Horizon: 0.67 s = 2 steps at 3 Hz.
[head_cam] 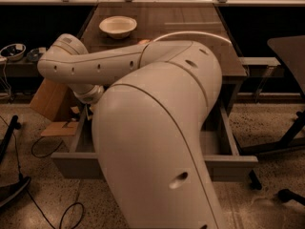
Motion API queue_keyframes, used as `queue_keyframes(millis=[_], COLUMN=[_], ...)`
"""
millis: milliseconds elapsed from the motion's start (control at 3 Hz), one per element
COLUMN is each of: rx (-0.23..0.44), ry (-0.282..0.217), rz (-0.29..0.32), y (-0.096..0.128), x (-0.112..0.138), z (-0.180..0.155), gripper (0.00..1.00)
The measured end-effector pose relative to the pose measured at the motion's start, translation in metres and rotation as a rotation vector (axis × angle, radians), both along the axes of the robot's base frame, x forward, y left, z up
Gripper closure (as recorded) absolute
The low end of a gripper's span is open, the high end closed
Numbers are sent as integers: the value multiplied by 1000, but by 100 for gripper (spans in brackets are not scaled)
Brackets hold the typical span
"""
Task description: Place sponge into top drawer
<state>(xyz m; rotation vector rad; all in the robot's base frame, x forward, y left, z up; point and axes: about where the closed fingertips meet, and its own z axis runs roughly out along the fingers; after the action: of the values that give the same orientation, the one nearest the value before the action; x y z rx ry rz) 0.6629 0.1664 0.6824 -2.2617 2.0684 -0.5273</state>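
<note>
The top drawer (76, 165) of the grey cabinet stands pulled out toward me, and my own bulky arm link covers most of its inside. My arm bends left over the counter and turns down at the wrist (89, 92) into the drawer's left end. The gripper (86, 109) is below the wrist, just inside the drawer's left wall, mostly hidden by the arm. The sponge is hidden from view. The drawer's handle is covered by my arm.
A cream bowl (117, 26) sits on the brown countertop (190, 20) at the back. A cardboard box (50, 99) leans left of the cabinet. Cables (43, 147) lie on the floor at left. A dark chair (288, 49) stands at right.
</note>
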Motion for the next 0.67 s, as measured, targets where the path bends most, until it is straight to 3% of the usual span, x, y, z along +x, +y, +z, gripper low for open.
queue_keyframes(millis=[667], rx=[1], ry=[4], rz=[-69], y=[-7], x=[-3], z=[-8], gripper=[58])
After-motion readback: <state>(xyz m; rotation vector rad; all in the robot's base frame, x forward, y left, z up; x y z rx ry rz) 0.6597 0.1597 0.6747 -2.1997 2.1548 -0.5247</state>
